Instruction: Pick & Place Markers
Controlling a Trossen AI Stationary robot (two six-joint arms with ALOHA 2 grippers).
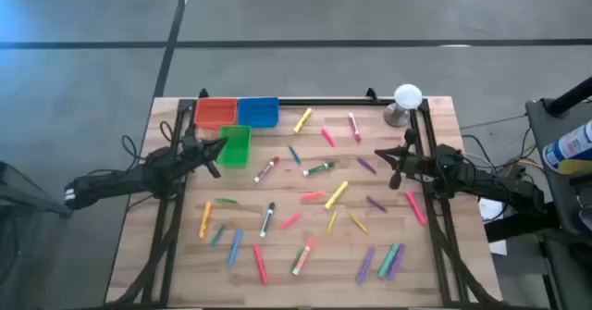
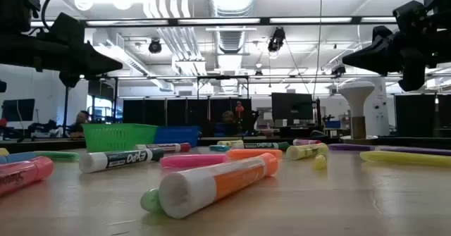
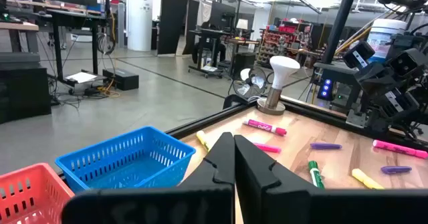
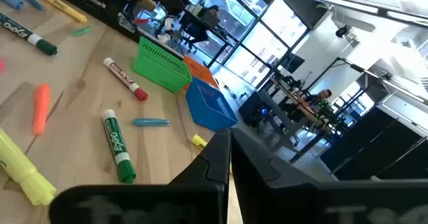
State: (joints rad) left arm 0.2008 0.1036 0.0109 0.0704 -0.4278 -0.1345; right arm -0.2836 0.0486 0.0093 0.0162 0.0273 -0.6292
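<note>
Wrist views show each tool pressed together, holding nothing: the left tool point(image 1: 215, 155) hangs beside the green bin point(image 1: 235, 146), the right tool point(image 1: 396, 165) over the desk's point(image 1: 435, 254) right side. The markers point(image 1: 319, 169) lie scattered flat across the desk. They look light, stiff and probably slick, so a mid-barrel pinch across the width suits best.

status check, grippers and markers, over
Left gripper shut, empty, by green bin. Right gripper shut, empty. Markers all loose on table.
</note>
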